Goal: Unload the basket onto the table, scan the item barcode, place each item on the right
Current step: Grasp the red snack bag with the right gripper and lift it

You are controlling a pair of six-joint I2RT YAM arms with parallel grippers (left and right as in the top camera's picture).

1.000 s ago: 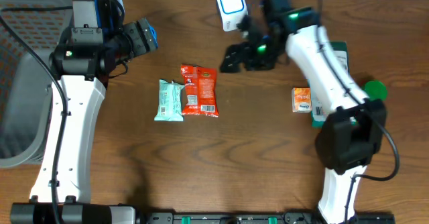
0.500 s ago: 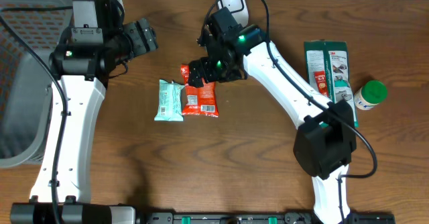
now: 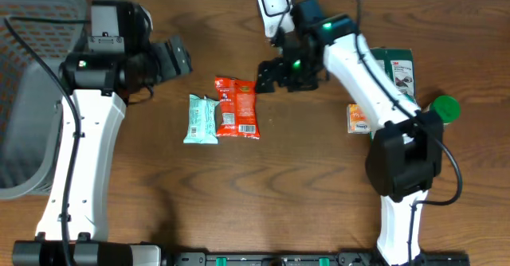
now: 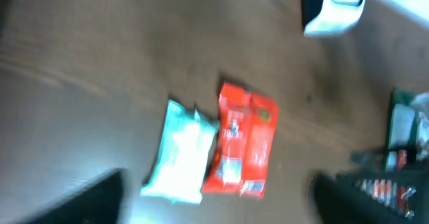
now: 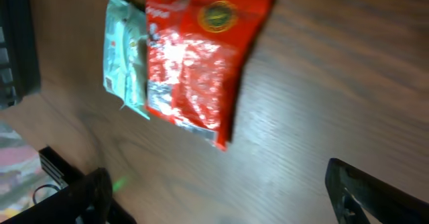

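Side by side on the wooden table lie a red snack packet (image 3: 237, 107) and a teal packet (image 3: 202, 119). The white barcode scanner (image 3: 273, 6) stands at the back edge. My right gripper (image 3: 268, 72) hovers open just right of the red packet's top end, touching nothing. The right wrist view shows the red packet (image 5: 201, 63) and teal packet (image 5: 124, 49) ahead of the open, empty right gripper (image 5: 228, 197). My left gripper (image 3: 177, 57) hangs open up and left of the packets. Its blurred view holds the teal packet (image 4: 181, 153), red packet (image 4: 242, 147) and scanner (image 4: 335, 6).
A grey mesh basket (image 3: 24, 99) stands at the far left. At the right lie a green flat package (image 3: 396, 65), a small orange item (image 3: 358, 119) and a green-capped bottle (image 3: 443, 109), partly behind the right arm.
The right arm swung left over the red packet's top, then drew back to the right. The left gripper shifted slightly back toward me and its jaws stayed as open as before. Both packets stayed put.
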